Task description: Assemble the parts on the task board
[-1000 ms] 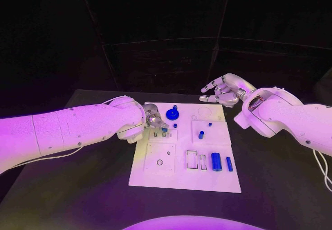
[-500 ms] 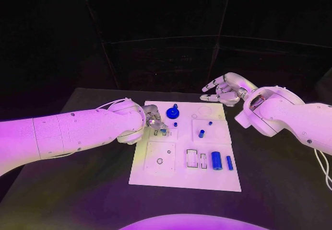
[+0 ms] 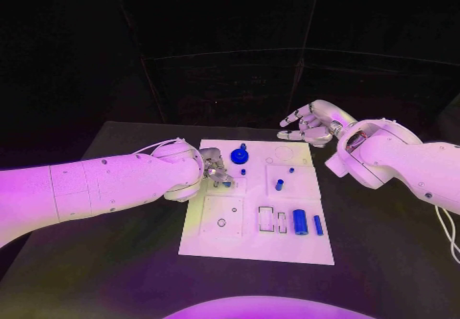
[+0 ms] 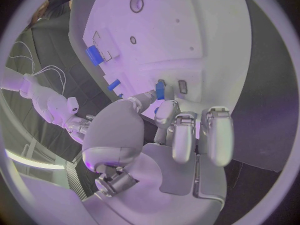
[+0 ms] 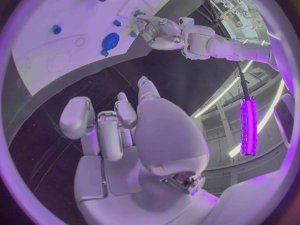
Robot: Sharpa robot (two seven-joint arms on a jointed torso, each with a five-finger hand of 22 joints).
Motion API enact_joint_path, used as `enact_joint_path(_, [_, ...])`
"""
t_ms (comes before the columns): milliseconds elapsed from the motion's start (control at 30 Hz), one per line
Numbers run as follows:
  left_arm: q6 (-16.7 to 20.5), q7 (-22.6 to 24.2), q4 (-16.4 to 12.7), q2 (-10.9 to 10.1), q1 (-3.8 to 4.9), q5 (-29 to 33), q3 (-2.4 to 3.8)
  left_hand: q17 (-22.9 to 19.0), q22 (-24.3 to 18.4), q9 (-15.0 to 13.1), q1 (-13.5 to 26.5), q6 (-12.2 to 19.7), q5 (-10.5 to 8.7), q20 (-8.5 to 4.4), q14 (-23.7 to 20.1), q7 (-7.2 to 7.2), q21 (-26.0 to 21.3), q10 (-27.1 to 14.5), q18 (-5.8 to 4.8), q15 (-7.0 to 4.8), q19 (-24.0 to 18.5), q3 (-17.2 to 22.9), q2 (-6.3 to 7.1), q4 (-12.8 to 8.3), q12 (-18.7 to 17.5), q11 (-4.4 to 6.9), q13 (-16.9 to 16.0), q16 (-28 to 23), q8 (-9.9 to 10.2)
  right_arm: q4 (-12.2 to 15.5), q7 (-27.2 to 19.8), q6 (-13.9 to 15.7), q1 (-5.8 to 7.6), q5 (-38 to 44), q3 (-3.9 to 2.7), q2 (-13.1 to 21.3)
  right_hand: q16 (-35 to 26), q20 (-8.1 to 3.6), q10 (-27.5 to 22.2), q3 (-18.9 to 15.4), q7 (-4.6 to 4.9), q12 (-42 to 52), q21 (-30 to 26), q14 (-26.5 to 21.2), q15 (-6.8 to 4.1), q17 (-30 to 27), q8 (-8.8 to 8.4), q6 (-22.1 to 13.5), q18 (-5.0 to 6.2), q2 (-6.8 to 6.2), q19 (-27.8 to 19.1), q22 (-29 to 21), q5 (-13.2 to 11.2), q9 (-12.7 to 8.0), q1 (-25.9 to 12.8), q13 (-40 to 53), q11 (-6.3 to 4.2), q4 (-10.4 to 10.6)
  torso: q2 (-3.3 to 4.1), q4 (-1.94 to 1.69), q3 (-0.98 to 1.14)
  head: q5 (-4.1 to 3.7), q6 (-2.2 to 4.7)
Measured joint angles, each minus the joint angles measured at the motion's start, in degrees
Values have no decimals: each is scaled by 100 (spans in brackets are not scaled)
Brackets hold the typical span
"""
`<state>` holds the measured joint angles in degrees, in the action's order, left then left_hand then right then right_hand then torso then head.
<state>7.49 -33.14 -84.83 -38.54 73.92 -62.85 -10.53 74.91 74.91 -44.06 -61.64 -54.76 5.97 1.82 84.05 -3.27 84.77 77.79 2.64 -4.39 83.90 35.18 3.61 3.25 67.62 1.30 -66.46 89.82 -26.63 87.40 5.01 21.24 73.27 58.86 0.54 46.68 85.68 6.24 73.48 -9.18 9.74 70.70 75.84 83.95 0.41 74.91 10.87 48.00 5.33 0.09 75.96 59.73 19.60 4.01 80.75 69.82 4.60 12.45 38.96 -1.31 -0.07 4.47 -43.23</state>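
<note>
Board (image 3: 257, 246) white, mid black tabletop (image 3: 115, 266), dark room behind.
Left robot hand (image 3: 213, 171) pinches a small blue part (image 4: 160, 89) over the board's left upper area; right robot hand (image 3: 308, 126) hovers past the far right corner, fingers apart, holding nothing.

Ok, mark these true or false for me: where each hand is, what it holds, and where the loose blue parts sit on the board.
1. The left hand pinches a small blue part over the task board. True.
2. The right hand grips the blue gear. False: it hovers empty beyond the board's far edge.
3. A blue cylinder lies on the board's near right area. True.
4. The task board is black. False: white, on a black table.
</note>
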Motion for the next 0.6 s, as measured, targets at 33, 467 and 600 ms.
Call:
enact_joint_path(33, [-1,0,1,1,-1,-5,0,0,0,0,0,0,0,0,0,0,0,0,0,0,0,0,0,0,0,0,0,0,0,0,0,-1,0,0,0,-1,0,0,0,-6,0,0,-1,0,0,0,0,0,0,0,0,-3,14,0,0,0,0,6,0,0,0,1,0])
enact_joint_path(467, [-124,-5,-11,-19,-7,-49,4,0,0,-24,-5,-3,11,1,0,2,0,-10,0,0,0,0,-5,-1,-22,-10,10,0,-32,-14,4,-21,0,0,0,-12,0,0,0,-6,0,0,-1,0,0,0,0,0,0,0,0,-4,14,0,0,0,0,6,1,-5,-1,0,-32])
enact_joint_path(600, [-172,-12,-23,-28,-7,-59,3,0,0,-41,-4,-16,44,1,0,12,0,-10,0,0,-1,2,-5,2,-22,-11,27,0,-35,-19,4,-30,0,0,0,-17,0,0,0,-6,0,0,-1,0,0,-1,0,0,0,0,0,-3,14,0,0,0,0,6,0,-5,-2,0,-38])
